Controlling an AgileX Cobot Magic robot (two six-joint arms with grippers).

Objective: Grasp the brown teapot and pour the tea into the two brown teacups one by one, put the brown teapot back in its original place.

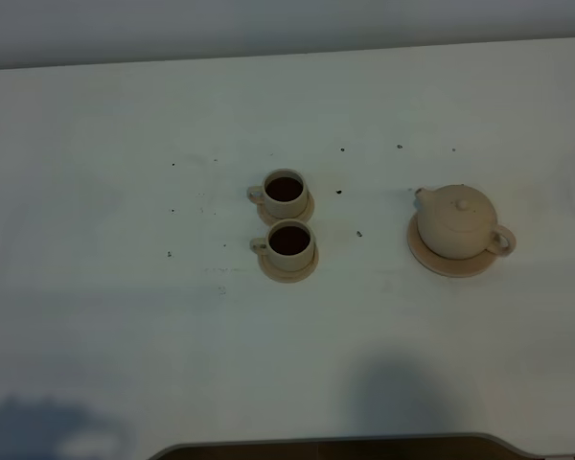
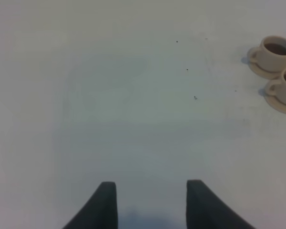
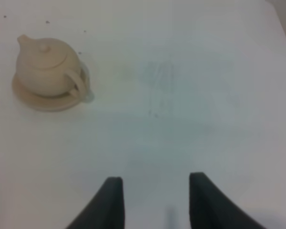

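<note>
While both sets of jaws hang spread apart and empty over the white desk (image 1: 96,316), the beige teapot (image 1: 459,220) sits on its wide saucer (image 1: 439,261), well ahead of the right gripper (image 3: 153,202) and off to its left side, handle turned toward that gripper. Ahead of the left gripper (image 2: 151,205), far to its right, stand the two teacups (image 1: 286,190) (image 1: 289,241) on small saucers (image 1: 289,270), one just beyond the other, both holding dark tea.
</note>
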